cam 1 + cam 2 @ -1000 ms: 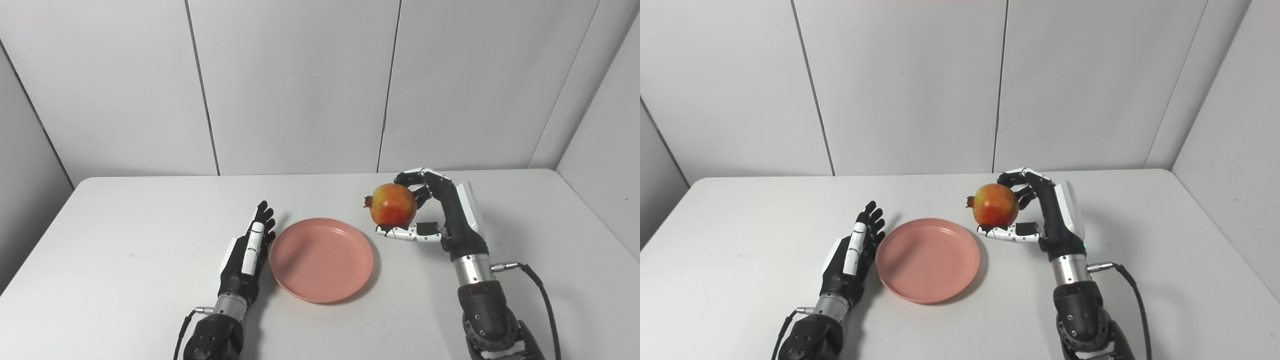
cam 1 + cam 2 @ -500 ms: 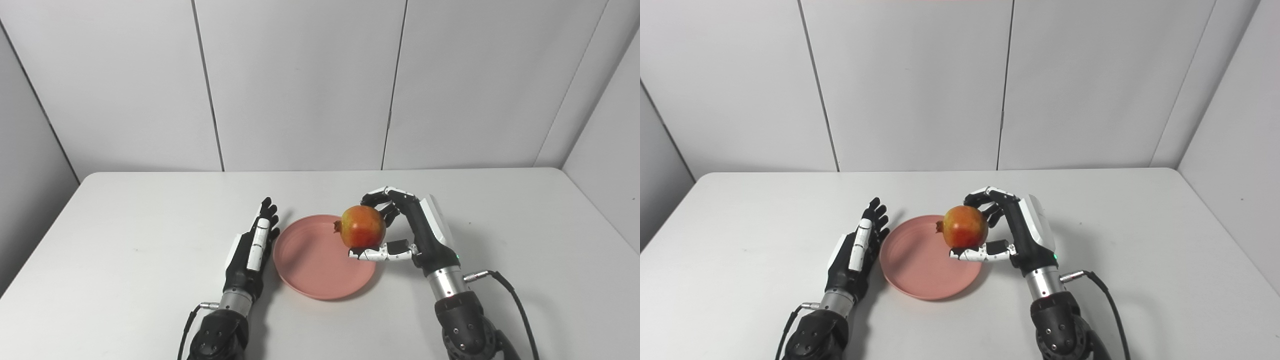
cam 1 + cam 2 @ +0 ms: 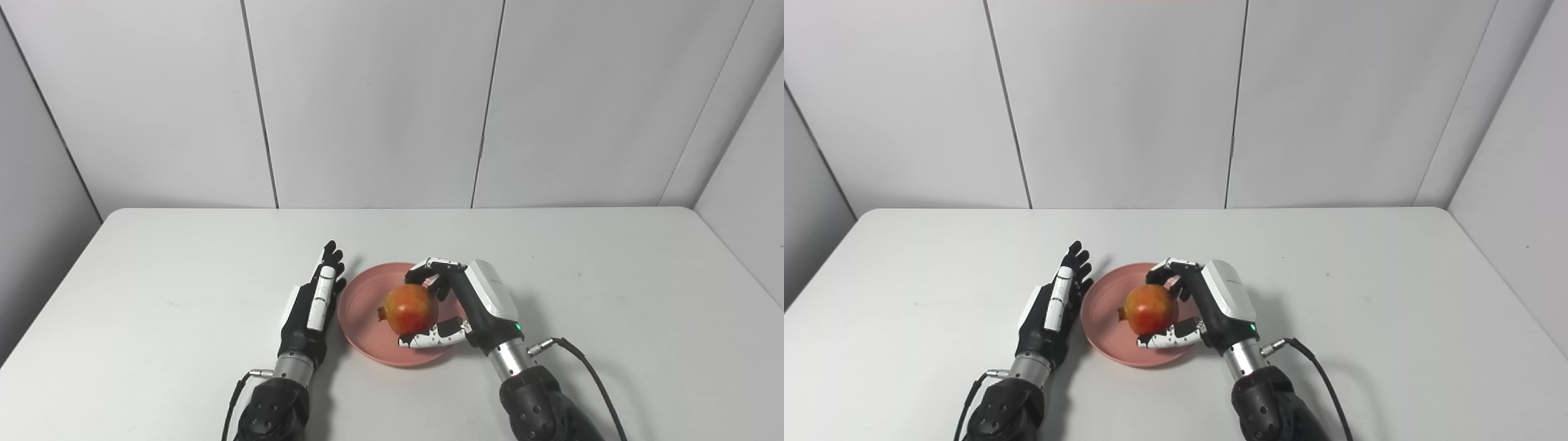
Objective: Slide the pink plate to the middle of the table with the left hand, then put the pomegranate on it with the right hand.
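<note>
Right robot hand (image 3: pixel 465 306) grips pomegranate (image 3: pixel 411 309) over pink plate (image 3: pixel 362 312).

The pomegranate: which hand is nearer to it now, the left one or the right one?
Right. The right hand is closed around the pomegranate, holding it over the pink plate. The left hand lies flat beside the plate's left rim, apart from the fruit.
</note>
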